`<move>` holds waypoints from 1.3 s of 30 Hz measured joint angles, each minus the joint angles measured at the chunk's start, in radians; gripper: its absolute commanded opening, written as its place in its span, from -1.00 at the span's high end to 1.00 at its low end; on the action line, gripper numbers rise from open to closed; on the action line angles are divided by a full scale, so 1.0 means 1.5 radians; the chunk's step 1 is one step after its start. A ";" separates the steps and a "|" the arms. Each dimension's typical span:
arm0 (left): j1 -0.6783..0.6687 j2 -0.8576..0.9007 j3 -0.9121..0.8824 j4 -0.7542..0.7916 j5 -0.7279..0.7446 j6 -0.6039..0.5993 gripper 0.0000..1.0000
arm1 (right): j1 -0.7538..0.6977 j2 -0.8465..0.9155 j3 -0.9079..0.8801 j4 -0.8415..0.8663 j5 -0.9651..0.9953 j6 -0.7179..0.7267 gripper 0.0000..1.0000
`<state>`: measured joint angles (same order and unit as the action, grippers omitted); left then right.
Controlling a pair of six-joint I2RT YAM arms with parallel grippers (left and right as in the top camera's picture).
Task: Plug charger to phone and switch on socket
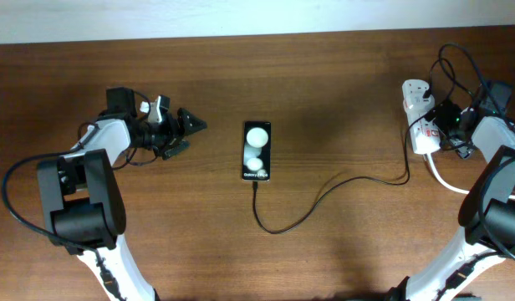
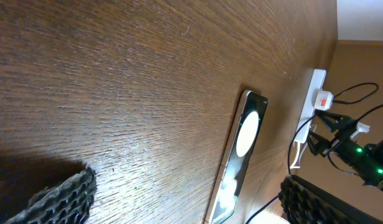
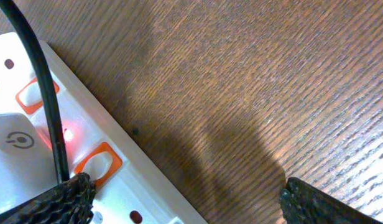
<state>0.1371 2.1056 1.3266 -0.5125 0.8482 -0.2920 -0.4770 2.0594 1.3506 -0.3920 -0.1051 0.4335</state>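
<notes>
Overhead: charger [image 1: 362,176] runs from phone [image 1: 257,150], mid-table, to socket [image 1: 418,117] at far right; the plug joint is too small to judge. Left gripper [image 1: 187,136] is tilted, aimed at phone. Left wrist: fingers [image 2: 61,199] wide apart. Right wrist: socket is cropped, red lamp [image 3: 68,134] lit; right gripper [image 3: 185,186] is spread, one finger over socket

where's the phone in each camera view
Overhead: the phone lies at the centre of the picture, lettered end toward the bottom.
Left wrist: lower middle, seen at a low slant.
Right wrist: not in it.
Shared landmark: the white power strip, top right overhead, upper right in left wrist, lower left in right wrist.
</notes>
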 measured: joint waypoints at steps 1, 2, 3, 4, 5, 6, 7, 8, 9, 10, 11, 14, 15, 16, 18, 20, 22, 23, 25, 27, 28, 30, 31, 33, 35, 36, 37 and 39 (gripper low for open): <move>0.000 0.000 0.000 0.000 0.000 0.000 -0.98 | 0.000 0.000 0.000 0.000 -0.001 0.000 -0.97; 0.000 0.000 0.000 0.000 0.000 0.000 -0.98 | -0.002 0.000 0.000 -0.002 -0.003 0.000 -0.97; 0.000 0.000 0.000 0.000 0.000 0.000 -0.98 | -0.004 -0.001 0.003 -0.017 -0.012 -0.002 -0.97; 0.000 0.000 0.000 0.000 0.000 0.000 -0.98 | -0.006 -0.004 0.006 -0.035 -0.020 -0.005 -0.97; 0.000 0.000 0.000 0.000 0.000 0.000 -0.98 | -0.009 -0.008 0.009 -0.057 -0.023 -0.008 -0.97; 0.000 0.000 0.000 0.000 0.000 0.000 -0.98 | -0.013 -0.011 0.013 -0.079 -0.026 -0.011 -0.97; 0.000 0.000 0.000 0.000 0.000 0.000 -0.98 | -0.020 -0.020 0.014 -0.103 -0.027 -0.013 -0.97; 0.000 0.000 0.000 0.000 0.000 0.000 -0.98 | -0.026 -0.029 0.014 -0.117 -0.029 -0.013 -0.97; 0.000 0.000 0.000 0.000 0.000 0.000 -0.99 | -0.033 -0.047 0.014 -0.125 -0.029 -0.016 -0.97; 0.000 0.000 0.000 0.000 0.000 0.000 -0.98 | -0.038 -0.068 0.017 -0.132 -0.029 -0.030 -0.97; 0.000 0.000 0.000 0.000 0.000 0.000 -0.98 | -0.040 -0.084 0.019 -0.137 -0.030 -0.043 -0.97; 0.000 0.000 0.000 0.000 0.000 0.000 -0.98 | -0.037 -0.113 0.030 -0.166 -0.037 -0.076 -0.97; 0.000 0.000 0.000 0.000 0.000 0.000 -0.98 | -0.034 -0.113 0.030 -0.178 -0.039 -0.083 -0.97; 0.000 0.000 0.000 0.000 0.000 0.000 -0.98 | -0.031 -0.113 0.030 -0.189 -0.039 -0.087 -0.97; 0.000 0.000 0.000 0.000 0.000 0.000 -0.98 | -0.025 -0.113 0.030 -0.193 -0.039 -0.103 -0.97; 0.000 0.000 0.000 0.000 0.000 0.000 -0.98 | -0.019 -0.113 0.030 -0.201 -0.039 -0.114 -0.97; 0.000 0.000 0.000 0.000 0.000 0.000 -0.98 | -0.017 -0.113 0.030 -0.201 -0.041 -0.120 -0.97; 0.000 0.000 0.000 0.000 0.000 0.000 -0.99 | -0.017 -0.113 0.030 -0.201 -0.042 -0.122 -0.97; 0.000 0.000 0.000 0.000 0.000 0.000 -0.98 | -0.017 -0.113 0.030 -0.202 -0.042 -0.124 -0.97; 0.000 0.000 0.000 0.000 0.000 0.000 -0.98 | -0.017 -0.113 0.030 -0.202 -0.042 -0.127 -0.97; 0.000 0.000 0.000 0.000 0.000 0.000 -0.98 | -0.017 -0.113 0.030 -0.202 -0.042 -0.129 -0.97; 0.000 0.000 0.000 0.000 0.000 0.000 -0.98 | -0.017 -0.113 0.030 -0.202 -0.042 -0.130 -0.98; 0.000 0.000 0.000 0.000 0.000 0.000 -0.98 | -0.017 -0.113 0.030 -0.202 -0.042 -0.131 -0.97; 0.000 0.000 0.000 0.000 0.000 0.000 -0.98 | -0.017 -0.113 0.030 -0.202 -0.042 -0.132 -0.97; 0.000 0.000 0.000 0.000 0.000 0.000 -0.99 | -0.017 -0.113 0.030 -0.202 -0.042 -0.132 -0.97; 0.000 0.000 0.000 0.000 0.000 0.000 -0.98 | -0.017 -0.113 0.030 -0.202 -0.042 -0.132 -0.97; 0.000 0.000 0.000 0.000 0.000 0.000 -0.98 | -0.017 -0.113 0.030 -0.202 -0.042 -0.132 -0.97; 0.000 0.000 0.000 0.000 0.000 0.000 -0.98 | -0.017 -0.113 0.030 -0.202 -0.042 -0.132 -0.97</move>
<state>0.1371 2.1056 1.3266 -0.5125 0.8482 -0.2920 -0.5022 1.8896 1.3960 -0.6956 -0.1677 0.2352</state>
